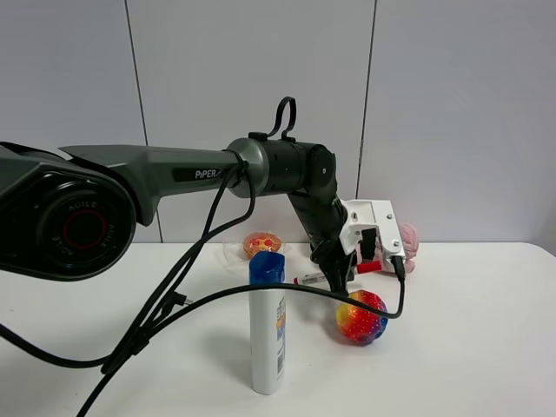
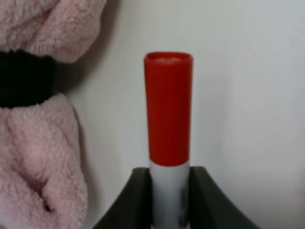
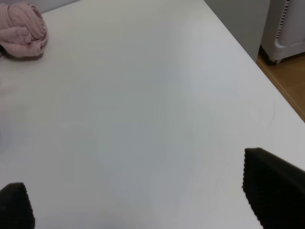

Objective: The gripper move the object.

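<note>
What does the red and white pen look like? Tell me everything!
It is a slim white marker pen with a smooth red cap on and a red far end. It looks like plastic, with small dark print on the barrel. The left black two-fingered end effector pinches the white barrel, one finger each side, holding it roughly level, close to the white table. A fluffy pink cloth lies beside the cap, not touching.

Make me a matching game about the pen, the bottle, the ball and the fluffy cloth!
Things:
1 pen
2 bottle
3 ball
4 fluffy cloth

Matches:
A pink
B rainbow colours
C blue cap, standing upright
D red cap, pinched in the left gripper

Pairs: 1-D, 2-C, 3-B, 4-A
</note>
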